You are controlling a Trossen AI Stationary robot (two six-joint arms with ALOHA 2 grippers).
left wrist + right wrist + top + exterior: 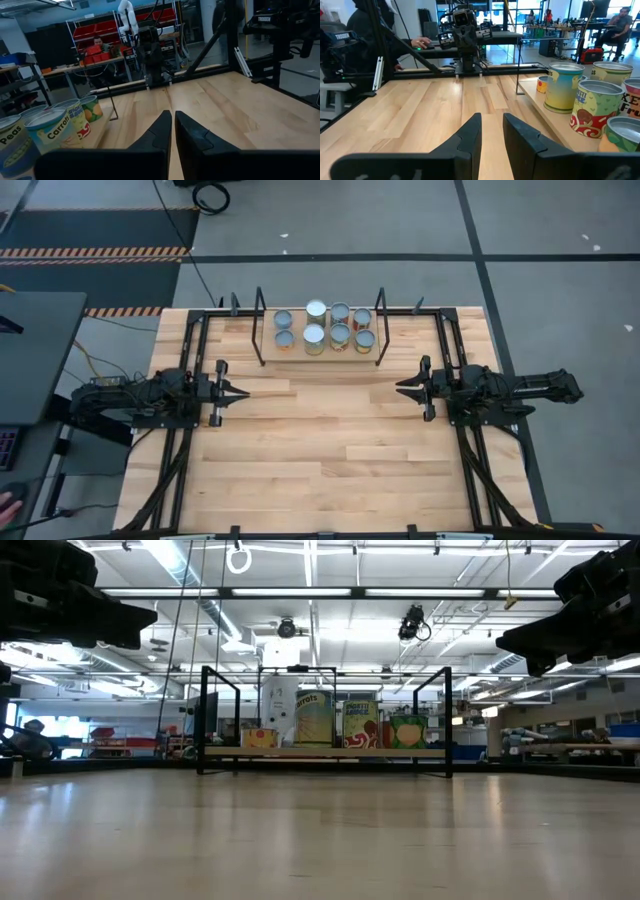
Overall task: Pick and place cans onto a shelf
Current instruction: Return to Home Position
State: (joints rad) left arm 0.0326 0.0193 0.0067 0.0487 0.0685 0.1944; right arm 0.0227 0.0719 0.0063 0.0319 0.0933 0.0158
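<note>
Hovering over the table (330,465) at left, the left gripper (245,392) is empty, fingers nearly touching; all eight cans (327,328) stand on the shelf (262,345) at the far middle; the right gripper (400,388), empty, seems slightly parted; either arm swinging toward the shelf could topple the nearest cans.

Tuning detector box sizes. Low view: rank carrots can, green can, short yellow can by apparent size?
1. carrots can, tallest
2. green can
3. short yellow can, about as wide as the green one but lower
The cans stand in two rows on the shelf, so depth may skew this.
</note>
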